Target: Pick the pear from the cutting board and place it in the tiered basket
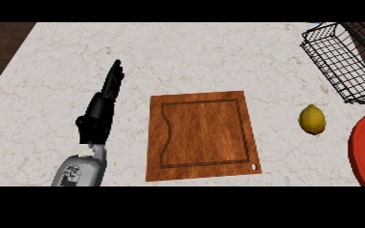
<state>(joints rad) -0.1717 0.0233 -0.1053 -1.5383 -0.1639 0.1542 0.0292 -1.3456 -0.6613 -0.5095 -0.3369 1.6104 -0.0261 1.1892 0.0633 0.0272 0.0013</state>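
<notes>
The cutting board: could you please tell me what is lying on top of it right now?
Nothing lies on the cutting board; its whole wooden face shows, and no pear is in view. The counter around it is mostly bare.

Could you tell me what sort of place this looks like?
Most likely a kitchen counter: a pale marbled countertop carries a wooden cutting board, with a lemon beside it and a black wire basket at the far right.

brown cutting board [203, 135] (dark-grooved), yellow lemon [311, 120].
</notes>
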